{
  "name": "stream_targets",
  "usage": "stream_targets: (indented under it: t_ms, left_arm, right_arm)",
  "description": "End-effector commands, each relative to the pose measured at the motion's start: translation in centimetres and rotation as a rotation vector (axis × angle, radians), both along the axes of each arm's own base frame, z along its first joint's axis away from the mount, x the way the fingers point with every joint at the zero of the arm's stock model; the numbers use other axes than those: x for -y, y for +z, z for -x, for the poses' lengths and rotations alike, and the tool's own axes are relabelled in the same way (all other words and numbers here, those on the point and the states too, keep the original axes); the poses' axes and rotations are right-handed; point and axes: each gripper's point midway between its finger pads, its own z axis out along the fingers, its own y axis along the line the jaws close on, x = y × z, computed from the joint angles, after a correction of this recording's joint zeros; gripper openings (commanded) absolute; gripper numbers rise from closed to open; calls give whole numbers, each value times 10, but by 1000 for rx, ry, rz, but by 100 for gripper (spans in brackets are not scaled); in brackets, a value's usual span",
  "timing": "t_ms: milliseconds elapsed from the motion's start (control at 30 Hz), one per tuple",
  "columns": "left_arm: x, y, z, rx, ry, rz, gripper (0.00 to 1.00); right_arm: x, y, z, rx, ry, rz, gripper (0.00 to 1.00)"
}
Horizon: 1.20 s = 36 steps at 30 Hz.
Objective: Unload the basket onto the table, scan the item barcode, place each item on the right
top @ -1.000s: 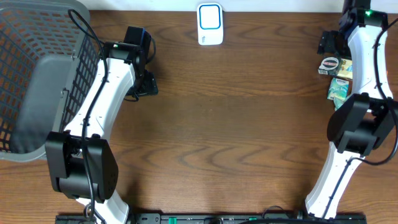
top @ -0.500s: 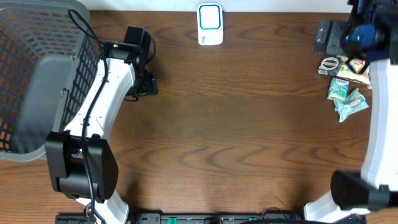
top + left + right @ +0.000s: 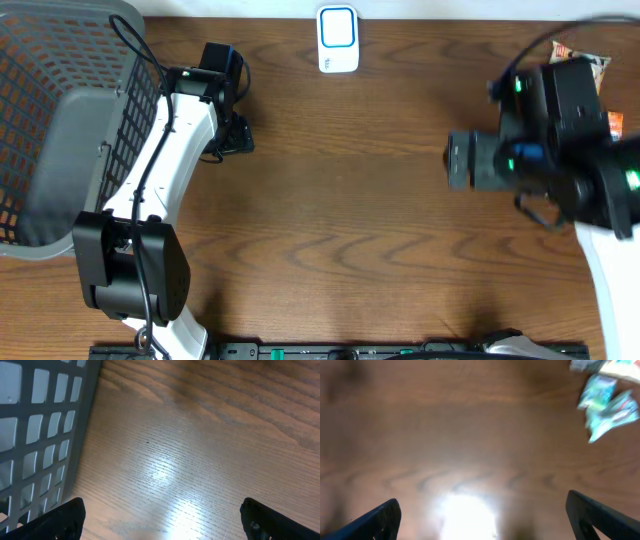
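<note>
The white and blue barcode scanner [image 3: 338, 38] stands at the table's back edge. The items are small snack packets at the far right. Overhead only an orange and white packet [image 3: 582, 50] and an orange one peek out behind my raised right arm [image 3: 560, 150]. Blurred teal packets [image 3: 607, 405] show at the upper right of the right wrist view. My right gripper [image 3: 487, 520] is open over bare wood, well away from them. My left gripper [image 3: 160, 520] is open and empty beside the basket, low over the table.
A grey mesh basket [image 3: 50, 120] fills the back left corner, and its wall [image 3: 45, 425] is close to my left gripper's fingers. The brown wooden table [image 3: 350, 220] spreads between the two arms.
My right arm has swung away from the back right corner, risen towards the overhead camera and moved left, now covering most packets. The left arm has not moved.
</note>
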Motion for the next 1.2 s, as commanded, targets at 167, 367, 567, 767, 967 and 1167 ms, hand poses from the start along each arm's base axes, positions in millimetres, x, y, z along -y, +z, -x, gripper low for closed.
stream_targets:
  t_ms: [167,367,567,767,967,1167]
  left_arm:
    - [-4,3,2,5,15,-11,98]
    - [-4,3,2,5,15,-11,98]
    - [-4,3,2,5,15,-11,98]
    - [-4,3,2,5,15,-11,98]
    - [-4,3,2,5,15,-11,98]
    - [-4,3,2,5,15,-11,98]
  right_arm:
    - [-11,-1,37,-78,23,-79,99]
    - [-11,-2,37,-81,23,-78,99]
    - [-11,-2,37,-81,23,-78,99]
    - [-11,-2,37,-81,23,-78,99]
    - [-11,-2,37,-81,41,-67,99]
    - [-5,-2,39,-76,30,-41,99]
